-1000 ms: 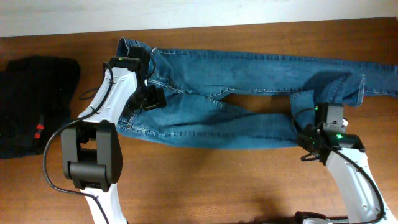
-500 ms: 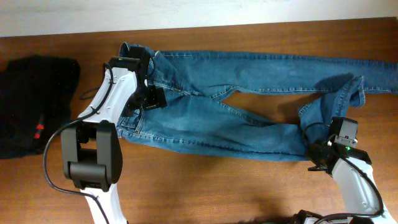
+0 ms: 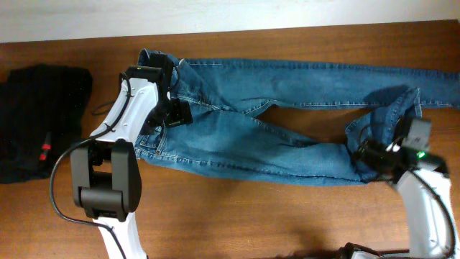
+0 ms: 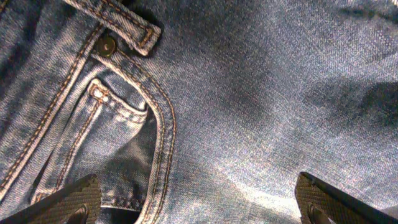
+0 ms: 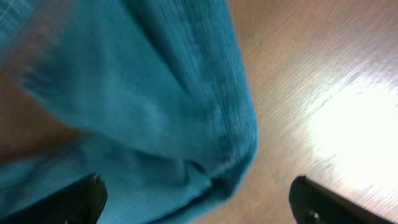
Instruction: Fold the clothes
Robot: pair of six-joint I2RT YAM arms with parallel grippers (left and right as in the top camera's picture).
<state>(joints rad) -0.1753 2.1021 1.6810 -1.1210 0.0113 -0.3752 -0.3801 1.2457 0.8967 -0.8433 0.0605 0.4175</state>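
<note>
Jeans (image 3: 302,79): laid lengthwise along table's (image 3: 251,216) far edge, near cuff (image 3: 392,119) bunched by right edge. Left gripper (image 4: 199,208), over waist (image 4: 118,28): jaws spread. Right gripper (image 5: 199,202), over near leg's fold: jaws spread. Step judged: legs being aligned; cuff must be gripped next.

Open along the near worktop (image 3: 251,216) at centre. Blocked across the middle by jeans (image 3: 237,147) sprawled to the right edge. Narrow bare wedge between the legs. Hemmed left by a black garment (image 3: 36,122).

Robotics lab bench, apparently: wooden table (image 3: 237,216), pale wall (image 3: 215,14) behind, cabled left arm (image 3: 133,101) and right arm (image 3: 424,208) at near edge.
</note>
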